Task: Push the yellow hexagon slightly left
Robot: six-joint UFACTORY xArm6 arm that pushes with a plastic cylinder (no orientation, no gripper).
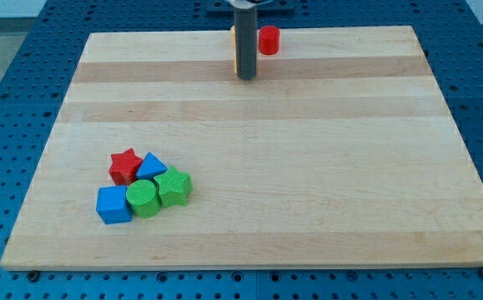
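Note:
Only a thin yellow-orange sliver [233, 39] shows at the view's top, just left of the rod; it may be the yellow hexagon, and the rod hides the rest of it. My tip [247, 77] rests on the board just below that sliver, towards the view's bottom. A red cylinder [269, 39] stands just right of the rod, close to the hidden block. Whether the tip touches either block cannot be told.
A cluster of blocks sits at the view's lower left: a red star [125, 166], a blue wedge-like block [150, 167], a green star-like block [174, 187], a green cylinder [143, 198] and a blue cube [113, 204]. The wooden board [324, 167] lies on a blue perforated table.

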